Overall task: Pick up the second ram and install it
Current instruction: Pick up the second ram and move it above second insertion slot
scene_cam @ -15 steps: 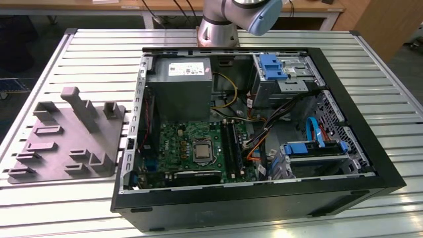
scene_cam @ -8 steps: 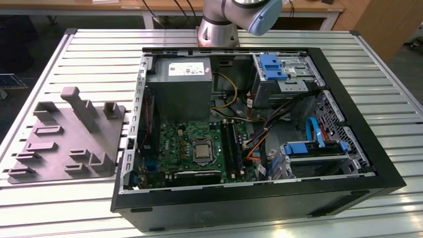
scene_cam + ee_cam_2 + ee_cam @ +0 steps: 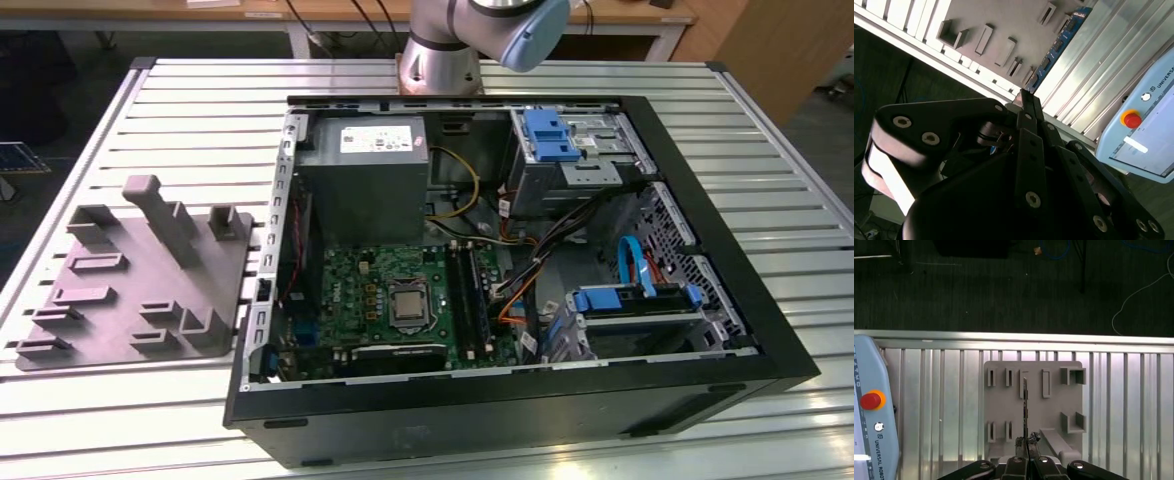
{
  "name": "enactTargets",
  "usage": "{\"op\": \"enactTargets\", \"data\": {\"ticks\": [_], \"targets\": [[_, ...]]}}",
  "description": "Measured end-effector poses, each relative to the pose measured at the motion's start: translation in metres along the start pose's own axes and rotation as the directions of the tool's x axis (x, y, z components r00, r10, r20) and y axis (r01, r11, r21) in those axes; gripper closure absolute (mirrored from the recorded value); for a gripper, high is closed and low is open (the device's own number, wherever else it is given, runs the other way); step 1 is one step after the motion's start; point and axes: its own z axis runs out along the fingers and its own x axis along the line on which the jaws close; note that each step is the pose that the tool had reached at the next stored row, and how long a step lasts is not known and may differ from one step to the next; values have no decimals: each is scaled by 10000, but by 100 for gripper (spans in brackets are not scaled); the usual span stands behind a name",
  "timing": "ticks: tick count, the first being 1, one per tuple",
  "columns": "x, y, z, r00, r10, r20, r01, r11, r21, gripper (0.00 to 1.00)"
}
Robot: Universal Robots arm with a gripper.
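The claw (image 3: 1026, 444) pinches one end of the ram stick (image 3: 1024, 402), which juts straight out beyond its tips. Both hang above the grey tray (image 3: 1054, 412), which lies near an edge of the desk (image 3: 1129, 405).

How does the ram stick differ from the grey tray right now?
The second ram is a thin blue strip; the grey tray is a broad slab with posts. The second ram is clamped in the pincer; the grey tray lies flat on the slatted table.
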Motion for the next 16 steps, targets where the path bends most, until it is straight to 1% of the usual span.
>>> {"op": "enactTargets", "data": {"ticks": [4,11,16], "targets": [[0,-88,-1,10000,2,0,-2,10000,0,89],[-1,-335,-3,10000,2,1,-2,10000,1,89],[-1,-476,-5,10000,2,1,-2,10000,1,89]]}}
